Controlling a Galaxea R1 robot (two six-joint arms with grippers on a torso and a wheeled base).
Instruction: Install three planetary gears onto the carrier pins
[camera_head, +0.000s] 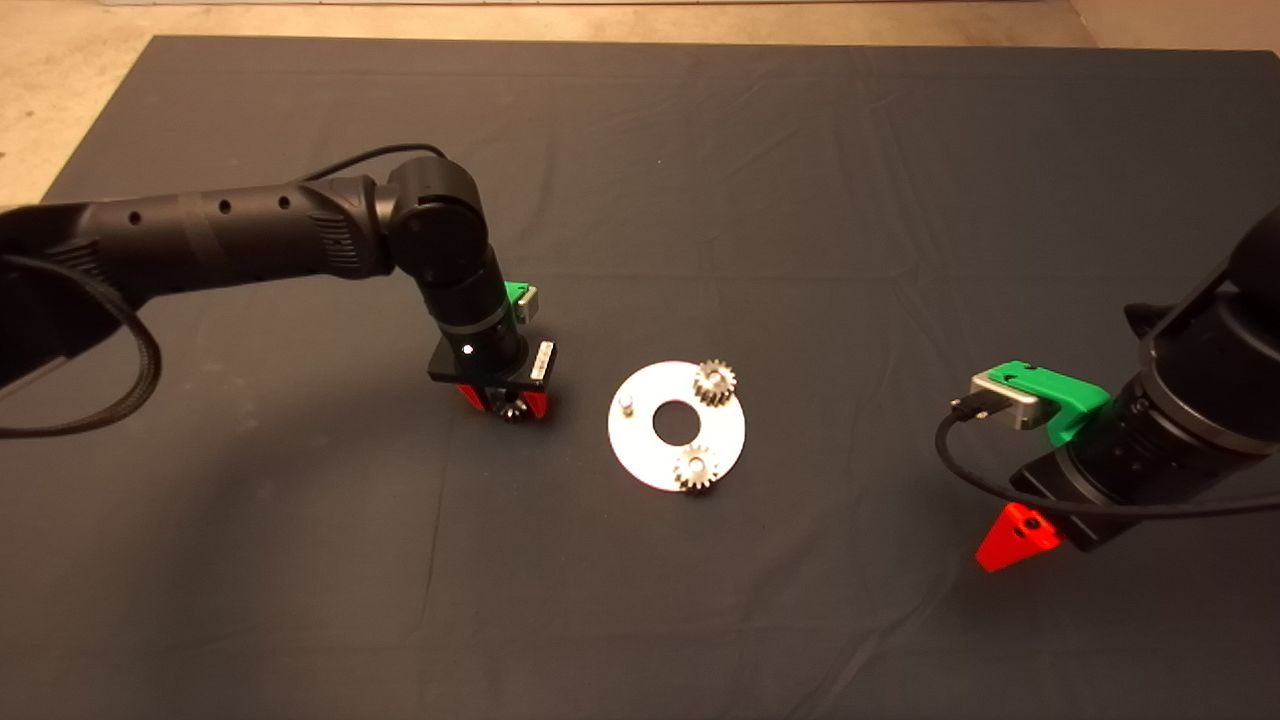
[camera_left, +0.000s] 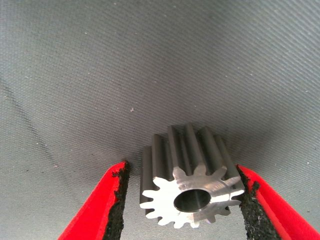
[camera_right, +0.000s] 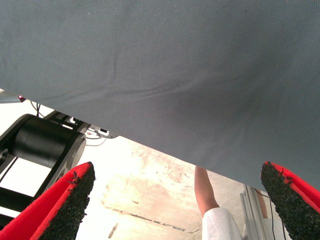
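A white round disc (camera_head: 640, 445) lies mid-mat. Two planetary gears sit on its carrier pins, one at the far right (camera_head: 714, 383) and one at the near side (camera_head: 695, 468). A third pin (camera_head: 626, 405) stands bare at the disc's left. The third gear (camera_head: 514, 409) lies on the mat left of the disc. My left gripper (camera_head: 505, 403) is down over it. In the left wrist view the gear (camera_left: 192, 175) lies between the fingers of the left gripper (camera_left: 182, 167). One pad (camera_left: 247, 200) touches it and the other (camera_left: 117, 195) stands slightly off. My right gripper (camera_head: 1015, 535) waits open at the lower right.
The dark mat (camera_head: 800, 200) covers the table, with pale floor showing along its far edge. The right wrist view looks past the mat's edge (camera_right: 150, 145) at the floor, where a person's arm (camera_right: 202, 190) and a black machine part (camera_right: 42, 142) show.
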